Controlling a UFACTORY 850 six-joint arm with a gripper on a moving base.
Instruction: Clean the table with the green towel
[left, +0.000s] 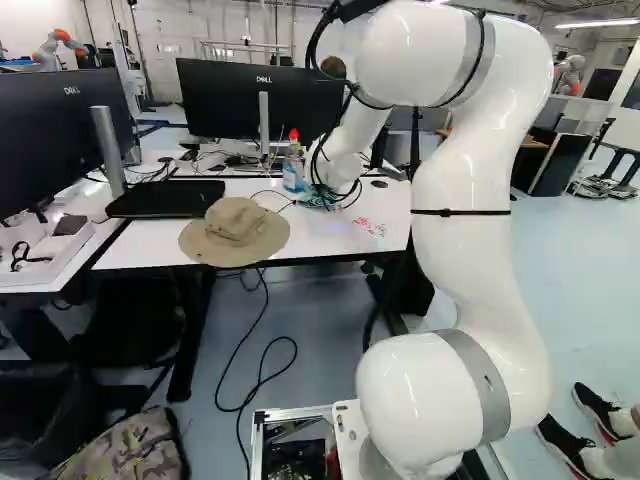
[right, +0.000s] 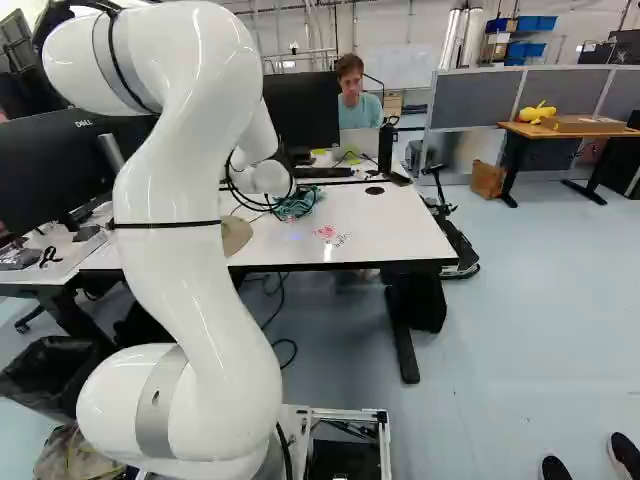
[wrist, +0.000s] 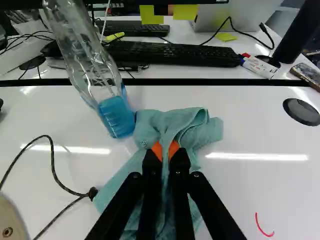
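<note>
At the table's far part in the right base view is my gripper (right: 287, 207), partly hidden by cables. The wrist view shows the gripper (wrist: 166, 152) shut on a gathered fold of the green towel (wrist: 205, 131), both orange pads pressing it from two sides. The rest of the towel (right: 302, 203) spreads on the white table (right: 400, 235) around and under the fingers. Red and dark pen marks (left: 370, 227) lie on the tabletop, nearer the base than the towel; one red stroke (wrist: 262, 227) shows in the wrist view.
A clear bottle with blue liquid (wrist: 116, 112) stands against the towel's edge. A tan hat (left: 236, 232) and a dark cable (wrist: 52, 167) lie on the table. Monitors (left: 250, 100), keyboards (wrist: 172, 53) and markers (wrist: 259, 66) are behind. Another robot (left: 60, 45) stands far off.
</note>
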